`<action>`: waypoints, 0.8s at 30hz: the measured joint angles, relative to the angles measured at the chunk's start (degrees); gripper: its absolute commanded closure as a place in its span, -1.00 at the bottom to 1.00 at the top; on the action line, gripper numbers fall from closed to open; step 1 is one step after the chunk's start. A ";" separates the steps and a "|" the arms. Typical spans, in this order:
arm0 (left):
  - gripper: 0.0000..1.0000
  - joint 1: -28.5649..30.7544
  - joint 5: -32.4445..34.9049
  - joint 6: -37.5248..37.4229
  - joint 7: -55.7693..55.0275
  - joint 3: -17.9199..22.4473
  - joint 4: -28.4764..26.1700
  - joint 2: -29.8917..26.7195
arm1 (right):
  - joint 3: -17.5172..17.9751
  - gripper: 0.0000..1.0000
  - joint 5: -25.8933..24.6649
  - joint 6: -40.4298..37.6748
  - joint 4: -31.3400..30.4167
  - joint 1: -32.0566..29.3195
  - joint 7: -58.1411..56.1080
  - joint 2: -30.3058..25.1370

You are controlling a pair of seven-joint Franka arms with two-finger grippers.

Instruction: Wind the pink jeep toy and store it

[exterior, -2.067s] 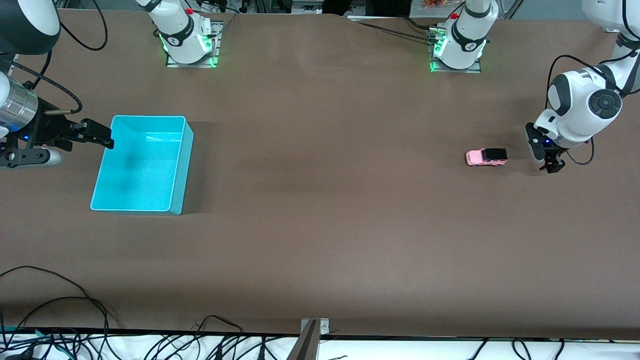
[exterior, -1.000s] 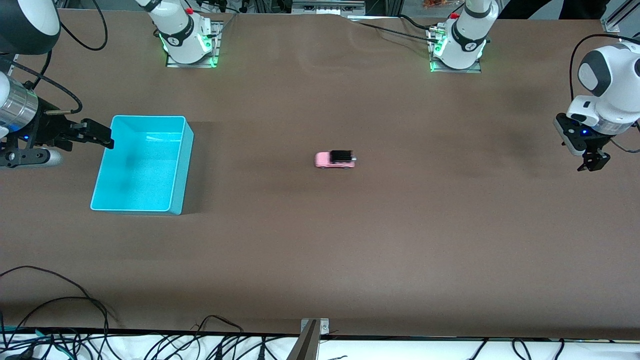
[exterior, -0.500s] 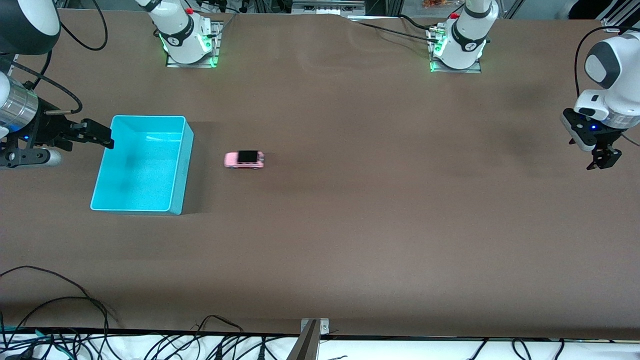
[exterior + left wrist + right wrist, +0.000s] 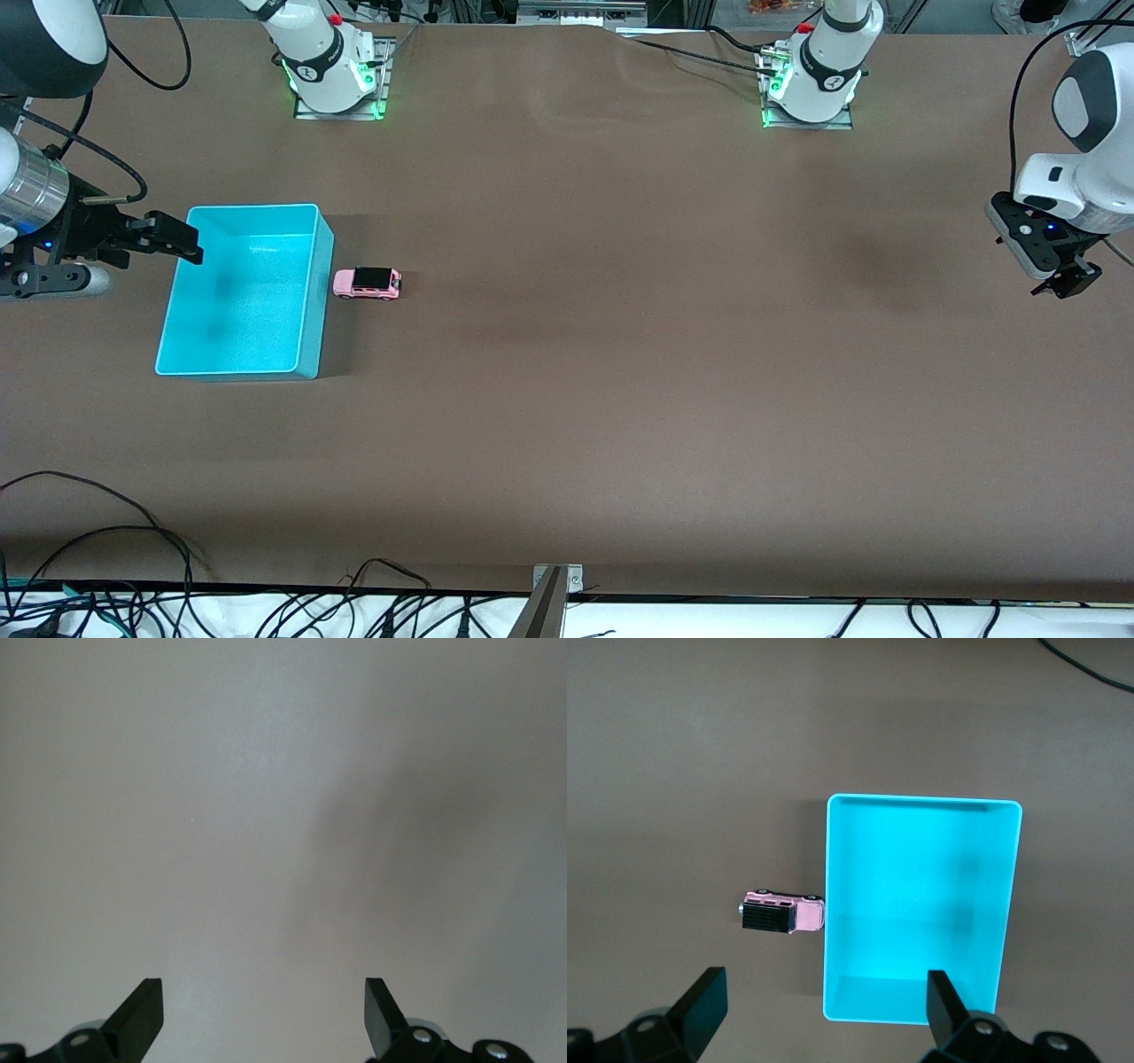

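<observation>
I see the pink jeep toy (image 4: 367,283), small and boxy with a black roof and dark wheels, standing on the desk (image 4: 620,372) with its nose touching the outer wall of the turquoise bin (image 4: 310,301) on the side toward the left arm's end. The bin is a smooth, glossy plastic rectangle with rounded corners and a finely speckled floor. The desk is a matte brown sheet with faint creases. My right gripper (image 4: 182,241) hangs over the bin's rim at the right arm's end, jaws spread wide and holding nothing. My left gripper (image 4: 1067,282) waits over bare desk at the left arm's end, jaws likewise wide and empty.
</observation>
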 measured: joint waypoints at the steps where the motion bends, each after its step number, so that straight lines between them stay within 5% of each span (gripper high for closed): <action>1: -1.00 -0.01 0.00 -0.50 -0.44 -0.29 0.39 0.00 | 0.04 -1.00 0.00 -0.06 -0.01 0.06 -0.04 0.02; 9: -1.00 0.01 0.00 -6.20 -6.96 -2.41 4.14 0.01 | 0.42 -1.00 0.00 -0.37 -0.73 0.63 -4.15 0.83; 24: -1.00 -1.61 -0.03 -24.32 -28.15 -8.75 13.95 0.01 | 0.73 -1.00 0.01 0.09 -1.26 5.00 -40.33 4.49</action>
